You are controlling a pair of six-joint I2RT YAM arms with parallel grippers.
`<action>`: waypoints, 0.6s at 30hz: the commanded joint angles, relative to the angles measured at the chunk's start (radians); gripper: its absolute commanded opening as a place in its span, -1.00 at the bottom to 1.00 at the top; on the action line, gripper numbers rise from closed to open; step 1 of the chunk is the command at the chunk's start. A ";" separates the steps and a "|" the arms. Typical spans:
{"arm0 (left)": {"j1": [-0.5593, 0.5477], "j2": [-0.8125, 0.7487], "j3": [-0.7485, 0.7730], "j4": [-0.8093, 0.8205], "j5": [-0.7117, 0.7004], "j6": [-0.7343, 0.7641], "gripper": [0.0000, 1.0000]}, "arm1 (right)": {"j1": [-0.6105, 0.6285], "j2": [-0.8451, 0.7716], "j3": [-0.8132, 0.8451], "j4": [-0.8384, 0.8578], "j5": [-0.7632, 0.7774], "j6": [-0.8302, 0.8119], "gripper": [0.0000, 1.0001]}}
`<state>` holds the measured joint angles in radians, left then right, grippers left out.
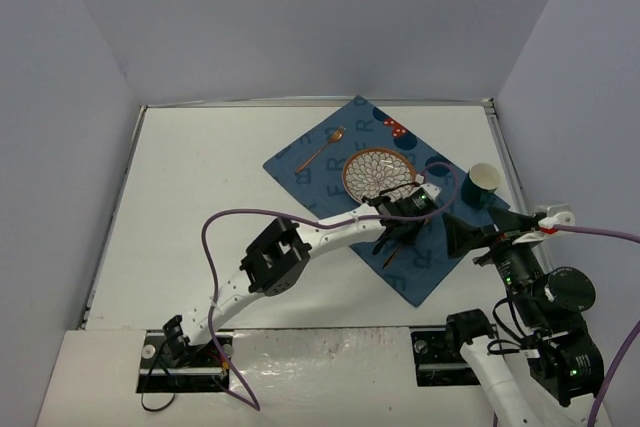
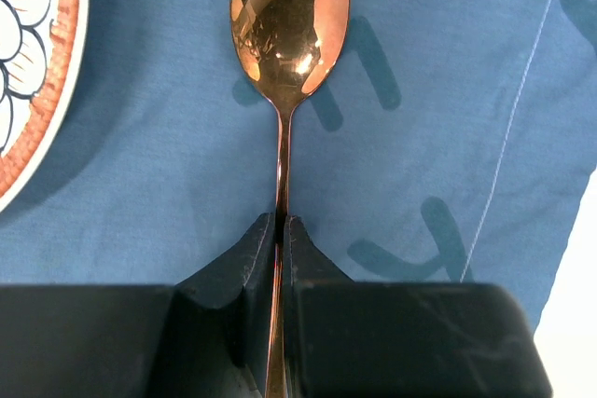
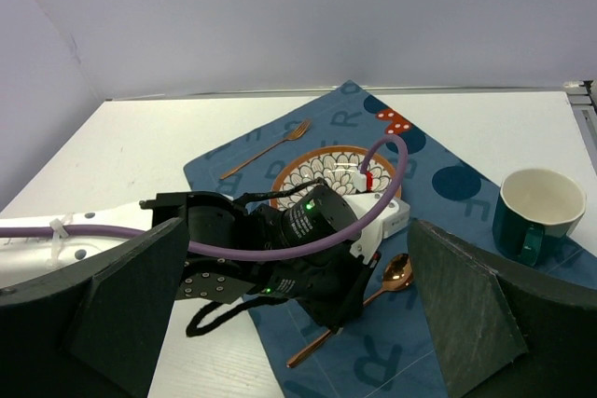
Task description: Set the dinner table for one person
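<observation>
On blue mat [image 2: 448, 90] | left claw [image 2: 281, 230] pinches spoon [image 2: 289, 16] (by handle) | right claw [image 3: 297, 263] wide

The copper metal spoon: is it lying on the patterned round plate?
No, the copper spoon is over the blue cloth mat, beside the plate.

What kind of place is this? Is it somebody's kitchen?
Probably a robot test booth, not a kitchen: plain walls box in the white table, and the left arm and right arm are bolted at its near edge.
</observation>
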<state>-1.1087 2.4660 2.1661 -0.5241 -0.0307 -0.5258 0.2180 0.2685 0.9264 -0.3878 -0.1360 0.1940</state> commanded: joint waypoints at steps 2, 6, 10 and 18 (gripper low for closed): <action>-0.018 -0.044 0.092 -0.004 -0.012 0.047 -1.00 | 0.009 -0.003 0.051 0.058 0.009 0.001 1.00; -0.019 -0.024 0.126 0.011 -0.017 0.052 -1.00 | 0.009 -0.008 0.055 0.058 0.009 0.001 1.00; -0.019 0.000 0.153 0.024 -0.023 0.052 -1.00 | 0.009 -0.015 0.055 0.058 0.009 0.002 1.00; -0.019 0.035 0.200 0.057 -0.047 0.061 -1.00 | 0.009 -0.029 0.051 0.057 0.006 0.012 1.00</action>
<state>-1.1198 2.5204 2.2916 -0.5258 -0.0463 -0.4834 0.2180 0.2349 0.9539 -0.3937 -0.1360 0.1977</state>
